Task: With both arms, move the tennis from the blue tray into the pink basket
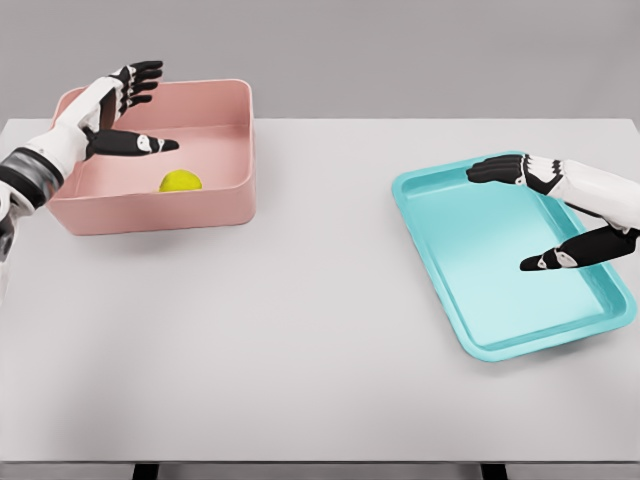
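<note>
One tennis ball [181,181] in pink basket [235,150], bottom hidden by wall.

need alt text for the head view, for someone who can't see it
A yellow tennis ball lies inside a pink basket at the table's far left, the left robot hand open above it. At right, the open right robot hand hovers over a blue tray.

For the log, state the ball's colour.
Yellow-green; the tennis ball lies in the pink basket, head view.
</note>
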Tool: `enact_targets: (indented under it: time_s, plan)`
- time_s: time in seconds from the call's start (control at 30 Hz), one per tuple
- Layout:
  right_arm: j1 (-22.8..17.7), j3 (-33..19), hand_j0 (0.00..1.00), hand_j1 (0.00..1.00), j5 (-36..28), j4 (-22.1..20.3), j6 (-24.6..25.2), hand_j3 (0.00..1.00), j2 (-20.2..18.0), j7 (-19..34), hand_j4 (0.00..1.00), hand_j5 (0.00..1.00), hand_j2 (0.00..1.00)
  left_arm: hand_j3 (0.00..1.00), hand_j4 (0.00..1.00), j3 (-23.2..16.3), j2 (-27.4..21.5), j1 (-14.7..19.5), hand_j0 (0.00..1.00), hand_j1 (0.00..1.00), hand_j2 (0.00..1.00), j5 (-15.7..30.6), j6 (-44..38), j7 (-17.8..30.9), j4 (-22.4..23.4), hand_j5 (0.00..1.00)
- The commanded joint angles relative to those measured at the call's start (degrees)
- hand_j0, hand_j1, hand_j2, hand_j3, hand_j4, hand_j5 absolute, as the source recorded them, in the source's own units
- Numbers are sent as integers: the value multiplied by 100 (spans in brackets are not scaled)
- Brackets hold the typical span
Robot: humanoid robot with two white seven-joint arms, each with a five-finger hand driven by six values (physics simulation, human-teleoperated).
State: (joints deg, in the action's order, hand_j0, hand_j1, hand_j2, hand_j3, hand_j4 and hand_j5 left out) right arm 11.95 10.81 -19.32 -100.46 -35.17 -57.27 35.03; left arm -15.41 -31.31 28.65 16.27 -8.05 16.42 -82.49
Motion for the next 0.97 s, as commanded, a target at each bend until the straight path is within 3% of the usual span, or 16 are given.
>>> enact_targets:
  time_s: [0.0, 0.1, 0.23, 0.37, 0.4, 0.47, 0.6, 0.93]
  plan:
    - [0, 0, 100, 100, -45, -8, 17, 100, -4, -3, 100, 100, 100, 100, 100, 12, -77, 0, 100, 100, 100, 148, 286, 1, -241, 100]
    - [26, 0, 100, 100, -45, -8, 17, 100, -30, -3, 100, 100, 100, 100, 100, 3, -227, -140, 100, 100, 100, 350, 1304, 10, -680, 100]
    - [53, -9, 100, 100, -45, -9, 17, 100, -48, -3, 100, 100, 100, 100, 100, 55, -315, -457, 100, 100, 100, 333, 3193, 10, -883, 100]
    - [53, -17, 100, 100, -45, -9, 17, 100, -56, -3, 100, 100, 100, 100, 100, 82, -595, -1203, 100, 100, 100, 306, 4003, 1, -1234, 100]
    - [53, -18, 100, 100, -45, -9, 17, 100, -56, -3, 100, 100, 100, 100, 100, 231, -727, -1546, 100, 100, 100, 306, 4305, 1, -1305, 100]
    - [26, -18, 100, 100, -45, -9, 17, 100, -48, -3, 100, 100, 100, 100, 100, 529, -815, -2020, 100, 100, 100, 289, 4305, 10, -1340, 100]
    - [26, -18, 100, 100, -45, -9, 17, 100, -30, -3, 100, 100, 100, 100, 100, 627, -1018, -2689, 100, 100, 100, 253, 4305, 10, -1331, 100]
    - [17, -18, 100, 100, -45, -9, 17, 100, -48, -3, 100, 100, 100, 100, 100, 636, -1000, -2786, 100, 100, 100, 130, 4305, 10, -1445, 100]
